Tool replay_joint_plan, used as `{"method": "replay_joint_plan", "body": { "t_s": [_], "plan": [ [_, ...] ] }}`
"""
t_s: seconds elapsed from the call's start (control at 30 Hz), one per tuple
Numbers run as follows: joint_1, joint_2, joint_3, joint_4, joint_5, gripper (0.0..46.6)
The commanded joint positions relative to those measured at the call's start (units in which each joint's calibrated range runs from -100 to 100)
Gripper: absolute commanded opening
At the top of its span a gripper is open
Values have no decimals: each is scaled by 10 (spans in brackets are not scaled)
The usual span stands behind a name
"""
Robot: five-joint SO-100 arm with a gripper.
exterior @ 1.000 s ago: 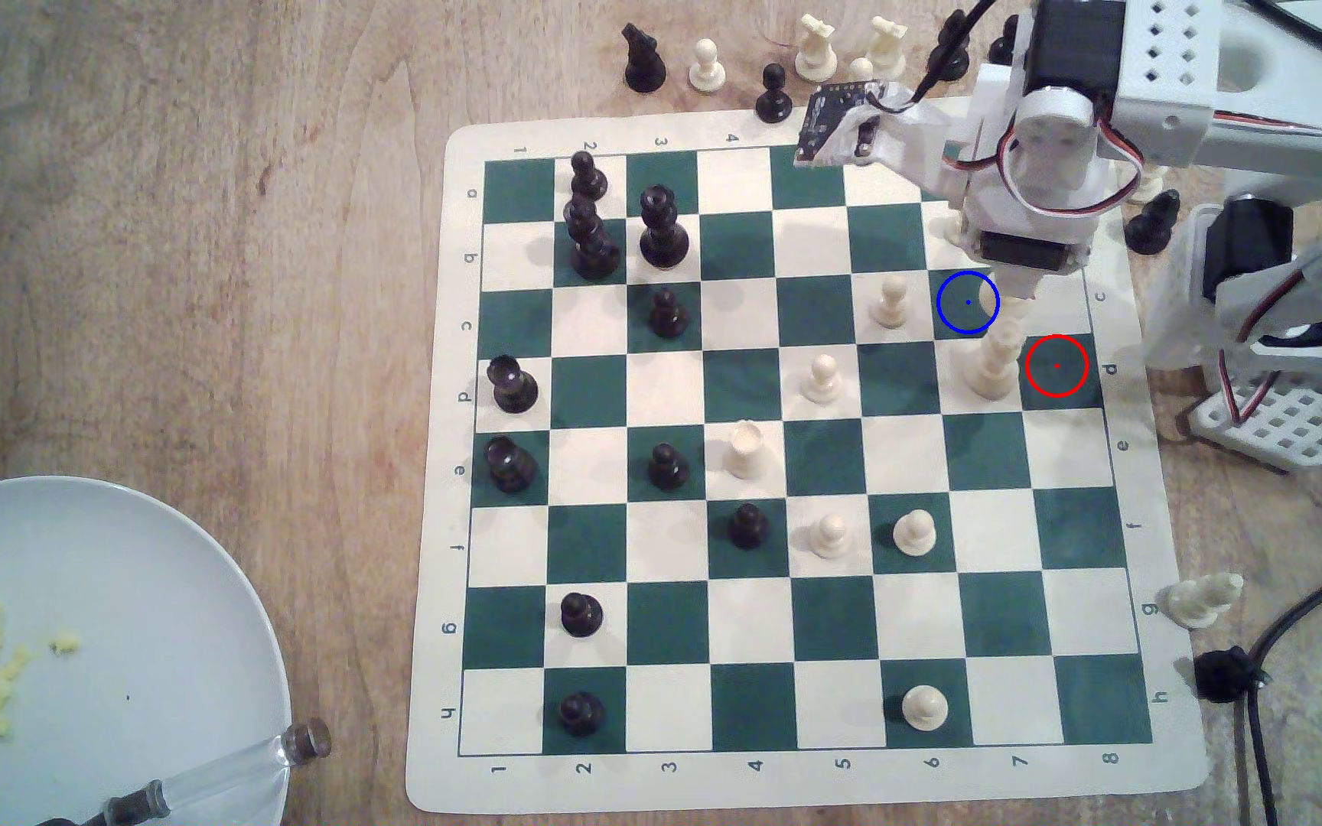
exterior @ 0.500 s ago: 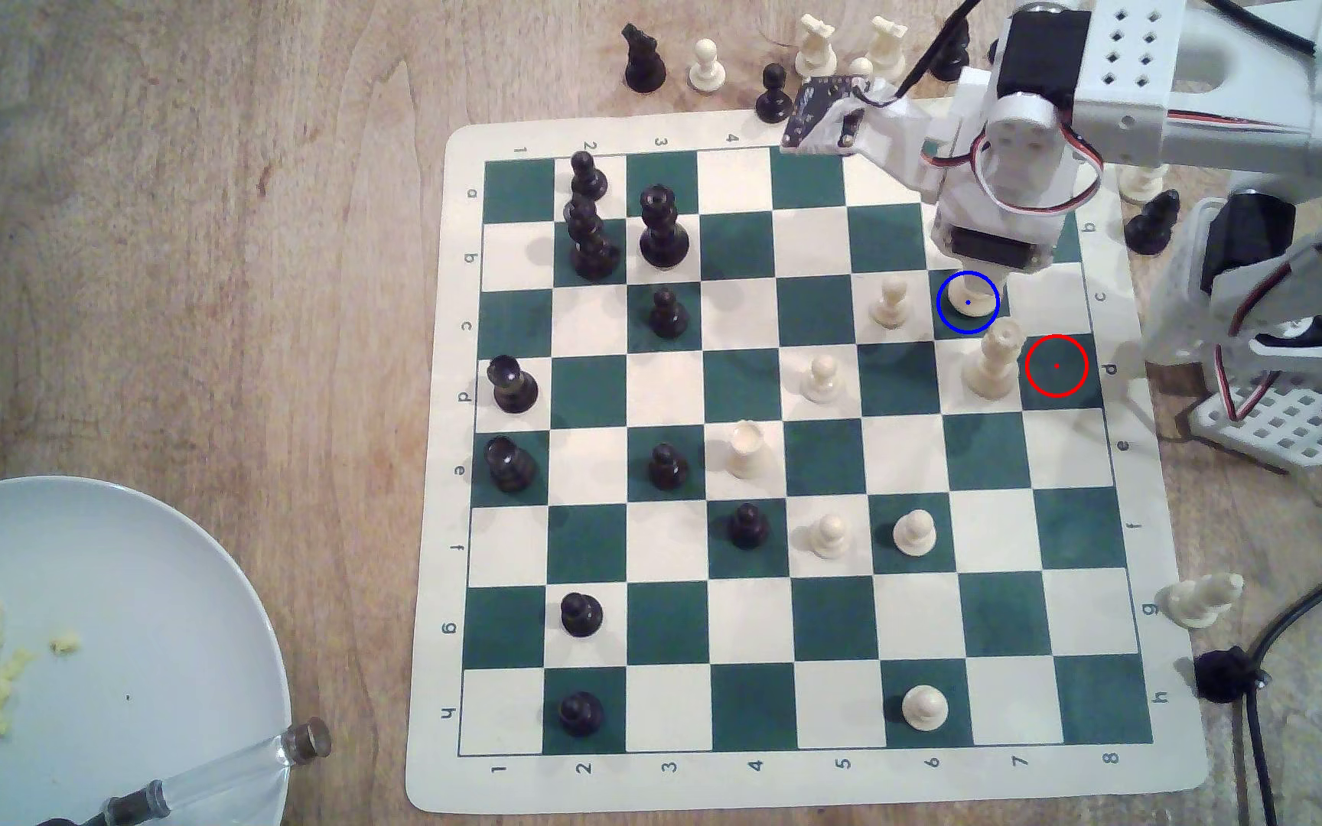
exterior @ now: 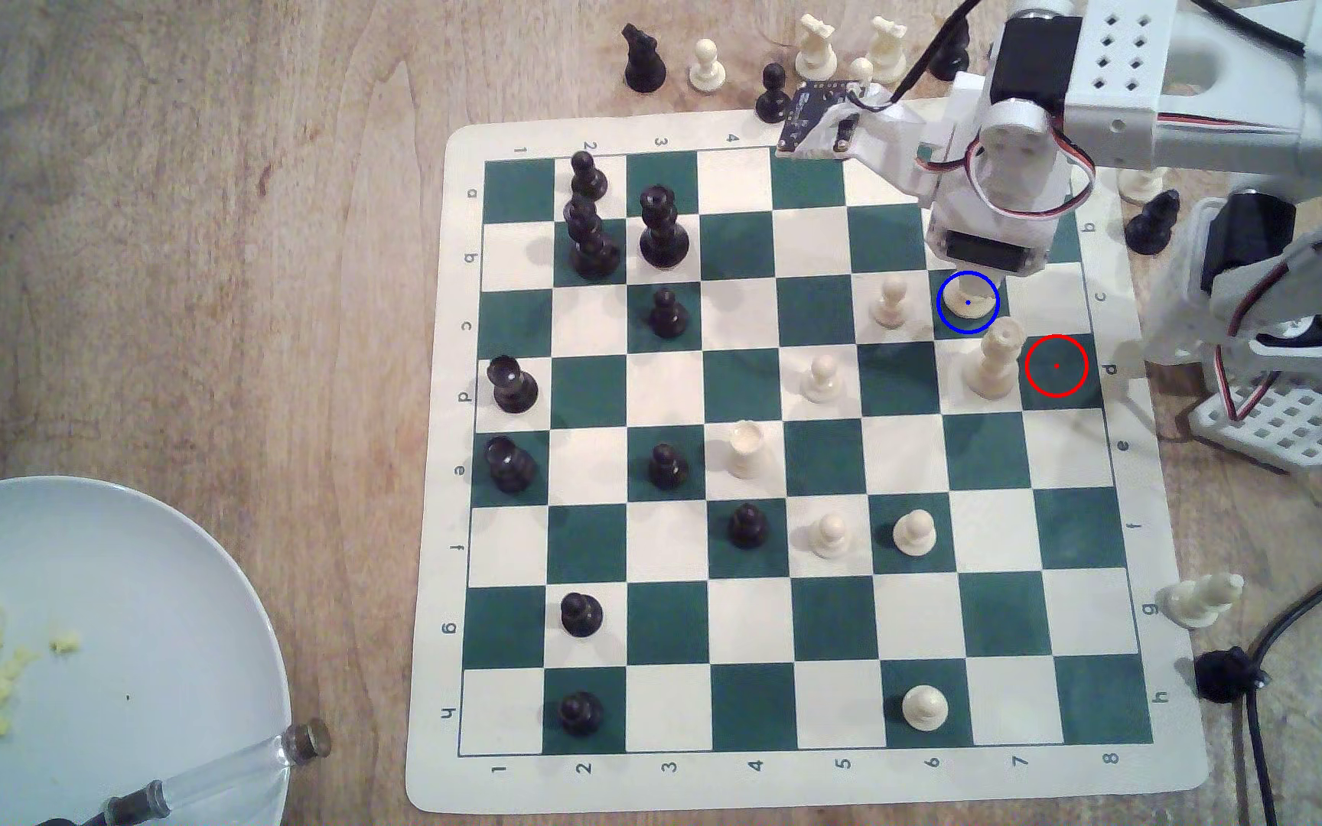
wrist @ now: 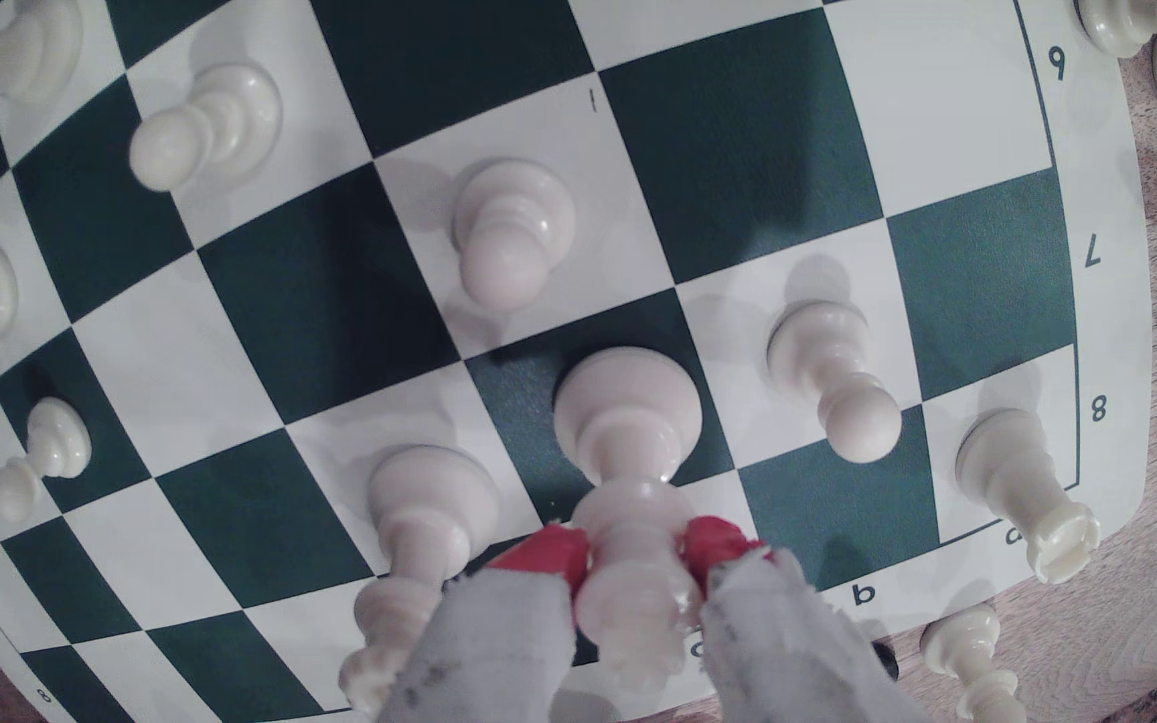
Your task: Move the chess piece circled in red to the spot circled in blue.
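Observation:
My gripper (wrist: 631,549) is shut on the chess piece circled in red (wrist: 628,417), a tall cream piece with a wide round base. Its red-tipped fingers (wrist: 551,556) clamp the slim body just under the knobbly top. The base sits over a dark green square; whether it touches the board I cannot tell. In the exterior view the gripper (exterior: 982,272) hangs under the white wrist, and the piece's base (exterior: 971,305) shows inside the blue ring marking the spot circled in blue (exterior: 949,312). The red ring (exterior: 1056,365) surrounds a bare green square.
A tall cream piece with a flared crown (exterior: 992,365) stands one square from the ring; a cream pawn (exterior: 891,302) stands at the ring's left in the exterior view. Captured pieces (exterior: 817,48) line the board's far edge. The arm's base (exterior: 1278,357) is at the right, a plate (exterior: 165,572) at the lower left.
The arm has carried the cream piece toward the exterior view's left, from the blue ring's right edge to over its middle. In the last half second it barely shifted.

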Motion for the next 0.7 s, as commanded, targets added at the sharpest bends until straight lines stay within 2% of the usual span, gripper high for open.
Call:
{"method": "replay_joint_plan", "body": {
  "t_s": [0.0, 0.03, 0.07, 0.1, 0.33, 0.53, 0.67],
  "plan": [
    [0, -5, -2, -1, -3, 54],
    [1, -5, -2, -1, -3, 82],
    [2, -8, -2, -1, -2, 131],
    [3, -10, -1, 1, -2, 140],
    [4, -25, -1, 5, -3, 159],
    [15, -44, -2, 18, -6, 209],
    [22, -60, -7, 36, -6, 217]
  ]
}}
